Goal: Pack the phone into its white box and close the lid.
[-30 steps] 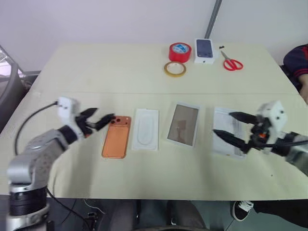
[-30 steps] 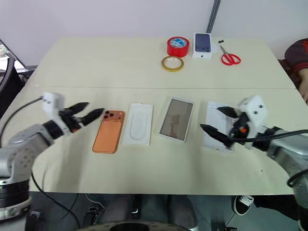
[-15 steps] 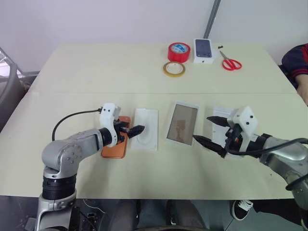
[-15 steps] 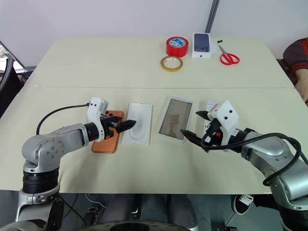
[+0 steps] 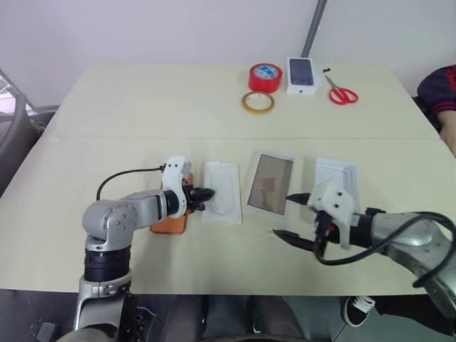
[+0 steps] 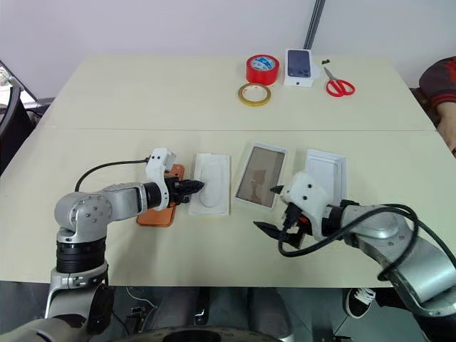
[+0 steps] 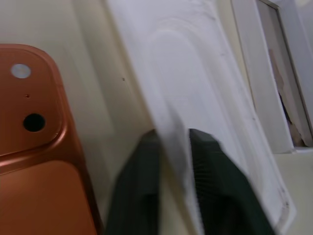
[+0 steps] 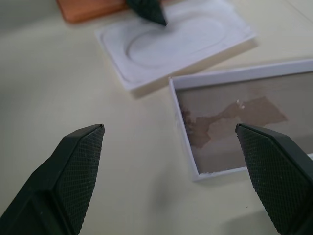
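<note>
An orange phone [image 5: 169,219] lies camera side up on the table, left of a white moulded insert [image 5: 224,202] with an oval recess. My left gripper [image 5: 207,192] is shut on the insert's left edge; the left wrist view shows one finger [image 7: 217,176] on each face of that edge, beside the phone [image 7: 39,161]. The white box [image 5: 270,192], a thin-rimmed tray with a brownish floor, lies right of the insert. My right gripper [image 5: 292,216] hovers open, with nothing in it, by the box's near right corner. Its wrist view shows the box [image 8: 244,112] and insert [image 8: 176,44] ahead.
A white rimmed lid piece [image 5: 336,177] lies right of the box. At the table's far side are red tape [image 5: 266,76], a yellow tape ring [image 5: 258,102], a box printed with a dark phone [image 5: 303,75] and red scissors [image 5: 342,92]. A person's sleeve [image 5: 438,89] shows at the right edge.
My left gripper moved right from beside the phone to the insert's edge and closed on it; the insert shifted slightly. My right gripper moved left and lower, staying open.
</note>
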`<state>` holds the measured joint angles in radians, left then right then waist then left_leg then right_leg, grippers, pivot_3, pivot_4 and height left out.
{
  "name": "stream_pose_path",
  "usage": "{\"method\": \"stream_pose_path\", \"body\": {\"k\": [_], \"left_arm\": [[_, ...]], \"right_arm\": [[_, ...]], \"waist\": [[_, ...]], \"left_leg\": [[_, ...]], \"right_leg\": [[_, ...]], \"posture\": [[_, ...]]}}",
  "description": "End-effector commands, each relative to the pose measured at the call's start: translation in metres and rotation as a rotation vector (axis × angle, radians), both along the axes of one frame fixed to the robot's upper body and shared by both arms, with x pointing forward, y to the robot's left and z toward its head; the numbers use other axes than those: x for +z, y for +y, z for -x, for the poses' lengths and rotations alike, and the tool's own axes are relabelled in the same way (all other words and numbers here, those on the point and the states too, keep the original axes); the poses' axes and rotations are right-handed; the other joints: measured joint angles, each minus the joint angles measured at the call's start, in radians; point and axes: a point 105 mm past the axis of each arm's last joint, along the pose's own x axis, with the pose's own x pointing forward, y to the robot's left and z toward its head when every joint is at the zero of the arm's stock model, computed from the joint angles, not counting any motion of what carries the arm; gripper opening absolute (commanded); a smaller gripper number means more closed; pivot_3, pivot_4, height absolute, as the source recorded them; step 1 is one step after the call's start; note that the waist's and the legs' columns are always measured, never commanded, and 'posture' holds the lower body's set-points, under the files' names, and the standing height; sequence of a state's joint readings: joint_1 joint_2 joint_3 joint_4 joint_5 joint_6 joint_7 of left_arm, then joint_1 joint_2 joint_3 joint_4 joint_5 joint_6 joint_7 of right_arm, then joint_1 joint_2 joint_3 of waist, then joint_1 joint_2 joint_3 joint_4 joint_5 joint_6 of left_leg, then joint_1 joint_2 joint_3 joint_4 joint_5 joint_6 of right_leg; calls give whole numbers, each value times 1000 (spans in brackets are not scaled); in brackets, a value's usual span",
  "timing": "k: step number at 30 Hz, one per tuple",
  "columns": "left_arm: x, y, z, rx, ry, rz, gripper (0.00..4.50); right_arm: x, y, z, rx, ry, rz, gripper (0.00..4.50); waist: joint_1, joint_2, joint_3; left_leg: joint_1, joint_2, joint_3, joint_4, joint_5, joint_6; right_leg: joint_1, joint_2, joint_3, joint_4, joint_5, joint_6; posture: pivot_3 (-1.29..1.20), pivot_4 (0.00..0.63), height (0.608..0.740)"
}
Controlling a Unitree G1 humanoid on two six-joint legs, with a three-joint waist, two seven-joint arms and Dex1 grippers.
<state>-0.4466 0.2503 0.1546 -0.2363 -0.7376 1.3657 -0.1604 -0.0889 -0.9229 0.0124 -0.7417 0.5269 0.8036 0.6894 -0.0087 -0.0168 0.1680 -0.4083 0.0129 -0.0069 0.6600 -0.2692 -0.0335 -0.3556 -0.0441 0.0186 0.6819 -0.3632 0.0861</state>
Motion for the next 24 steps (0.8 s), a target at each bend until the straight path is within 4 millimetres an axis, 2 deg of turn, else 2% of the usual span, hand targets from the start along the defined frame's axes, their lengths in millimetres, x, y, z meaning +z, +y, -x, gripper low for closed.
{"method": "stream_pose_path", "body": {"k": [1,6,8,11,12,13,16,20,24], "left_arm": [[4,3,-5,32,-10,6,59],[20,11,-12,98,-47,105,59],[28,17,-14,126,-61,141,0],[35,27,-17,167,-73,165,0],[37,30,-18,178,-77,171,0],[39,33,-19,190,-81,183,0],[44,39,-21,220,-86,208,0],[52,46,-24,238,-105,215,0],[65,48,-24,223,-122,233,0]], "right_arm": [[-1,6,-8,23,-31,56,4500],[-18,10,-23,21,5,138,4500],[-25,12,-33,22,1,167,3968],[-33,10,-41,29,-6,226,2722],[-32,12,-41,45,-9,221,2100],[-31,15,-40,62,-9,212,1695],[-28,22,-34,118,-23,200,88],[-25,36,-20,262,-104,226,88],[-31,48,-10,360,-104,229,88]], "waist": [[1,0,0],[-1,0,0],[-2,-1,0],[-2,-1,0],[-1,-1,0],[0,-1,0],[0,-1,1],[-2,-1,1],[-2,-1,1]], "left_leg": [[0,0,0,0,0,0],[-1,0,0,1,0,0],[-1,0,0,1,1,-2],[-1,0,0,1,1,-2],[-1,0,0,1,1,-2],[-1,0,0,1,1,-3],[-2,0,0,1,2,-4],[-2,0,0,1,2,-4],[-2,0,-1,1,3,-5]], "right_leg": [[0,0,0,0,0,0],[0,0,0,0,0,0],[-1,0,0,0,0,0],[-1,0,0,0,0,0],[-1,0,0,0,0,0],[-1,0,-1,0,0,0],[-1,0,-1,0,0,0],[-1,0,-1,0,0,0],[-1,0,-1,0,0,0]], "posture": [[0,150,740],[0,150,740],[0,150,740],[0,150,740],[0,150,740],[0,150,740],[0,150,740],[0,150,740],[0,150,740]]}}
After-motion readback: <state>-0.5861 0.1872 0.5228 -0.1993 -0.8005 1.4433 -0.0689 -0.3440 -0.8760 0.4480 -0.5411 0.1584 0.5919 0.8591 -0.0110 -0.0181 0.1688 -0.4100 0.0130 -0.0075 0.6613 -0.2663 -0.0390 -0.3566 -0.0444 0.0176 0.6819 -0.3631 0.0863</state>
